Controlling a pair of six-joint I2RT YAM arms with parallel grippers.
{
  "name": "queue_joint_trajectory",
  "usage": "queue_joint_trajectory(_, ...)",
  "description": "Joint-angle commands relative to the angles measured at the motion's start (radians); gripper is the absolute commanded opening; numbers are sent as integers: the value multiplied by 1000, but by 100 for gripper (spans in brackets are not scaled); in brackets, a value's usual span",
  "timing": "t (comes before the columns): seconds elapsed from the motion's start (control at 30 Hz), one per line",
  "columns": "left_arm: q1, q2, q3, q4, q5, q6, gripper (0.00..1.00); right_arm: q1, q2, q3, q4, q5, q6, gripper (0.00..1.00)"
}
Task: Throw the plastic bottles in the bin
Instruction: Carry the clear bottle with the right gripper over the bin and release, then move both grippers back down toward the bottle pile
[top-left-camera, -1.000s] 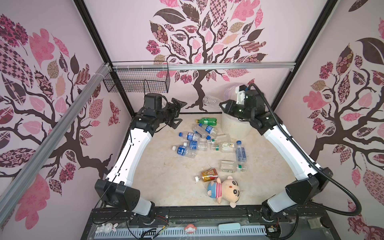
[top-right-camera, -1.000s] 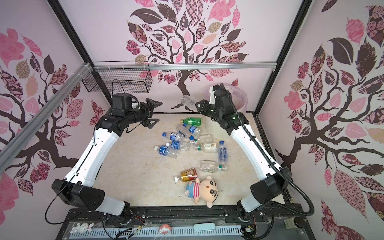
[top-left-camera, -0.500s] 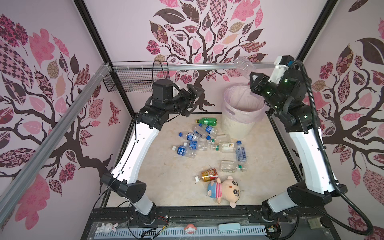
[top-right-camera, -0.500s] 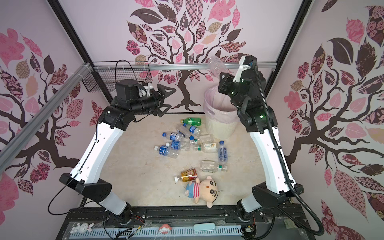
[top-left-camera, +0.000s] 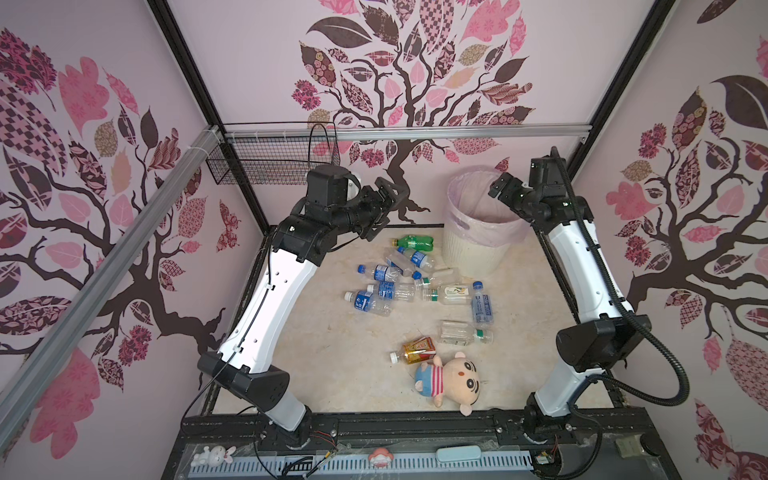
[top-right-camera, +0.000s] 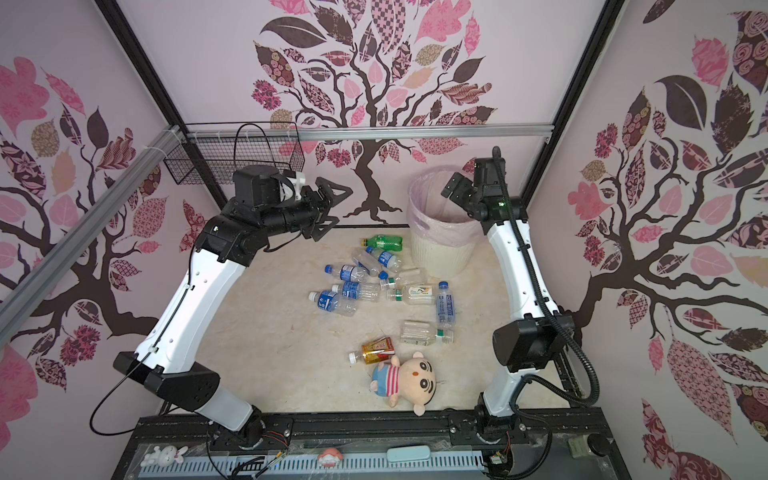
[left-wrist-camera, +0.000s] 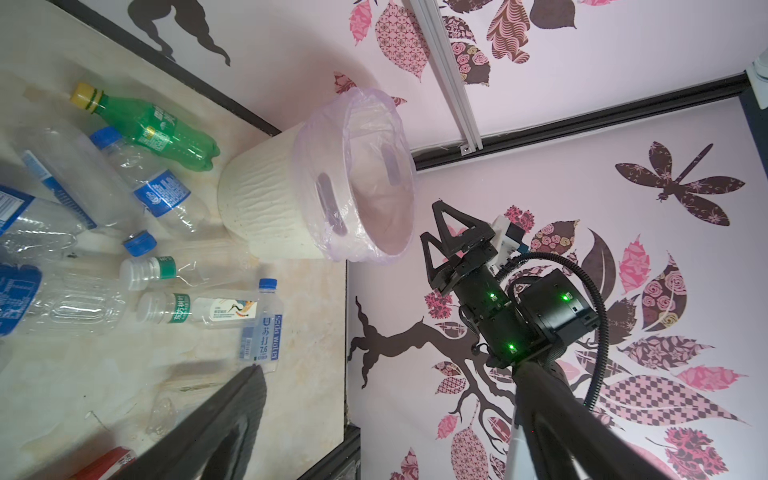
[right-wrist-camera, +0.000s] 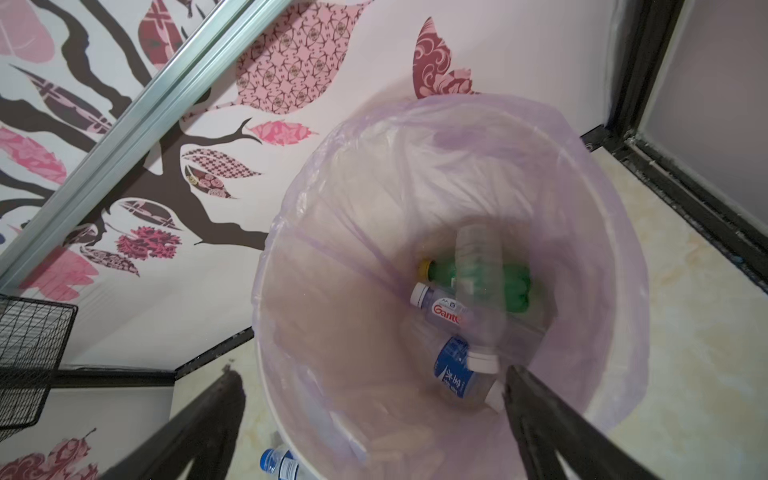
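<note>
The cream ribbed bin (top-left-camera: 469, 253) (top-right-camera: 440, 253) with its pale pink bag stands at the back right. My right gripper (top-left-camera: 498, 189) (right-wrist-camera: 372, 374) hangs open over its mouth with nothing between its fingers. Below it a blurred clear bottle (right-wrist-camera: 478, 257) is falling into the bin above a green bottle (right-wrist-camera: 519, 291) and a blue-labelled one (right-wrist-camera: 453, 370). Several plastic bottles lie on the floor: a green one (top-left-camera: 413, 242), blue-labelled ones (top-left-camera: 382, 291), an amber one (top-left-camera: 417, 351). My left gripper (top-left-camera: 384, 208) (top-right-camera: 332, 208) is open and empty, raised above the floor's back left.
A plush doll (top-left-camera: 451, 380) in a striped shirt lies near the front, beside the amber bottle. A black wire basket (top-left-camera: 274, 166) hangs on the back wall at the left. An aluminium rail (top-left-camera: 457, 133) runs along the back wall above the bin.
My right arm swung up and over the bin with a clear bottle, then opened, and the bottle is dropping into the bin. My left arm lifted and reached a little further right.
</note>
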Motion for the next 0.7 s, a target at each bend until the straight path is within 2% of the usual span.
queue_joint_trajectory(0.0,2,-47,-33,-20,-51,59,97,7,-88,40,26,-79,27,100)
queue_joint_trajectory(0.2,1,-104,-119,-108,-153,118,97,58,-115,-15,24,-156,49,99)
queue_joint_trajectory(0.4,0,-222,-253,-180,-327,188,97,241,-119,-59,28,-92,-25,100)
queue_joint_trajectory(0.47,1,-254,-294,-207,-365,213,97,298,-121,-62,16,-38,-62,100)
queue_joint_trajectory(0.67,2,-336,-448,-234,-489,280,97,392,-136,-125,-5,24,-136,100)
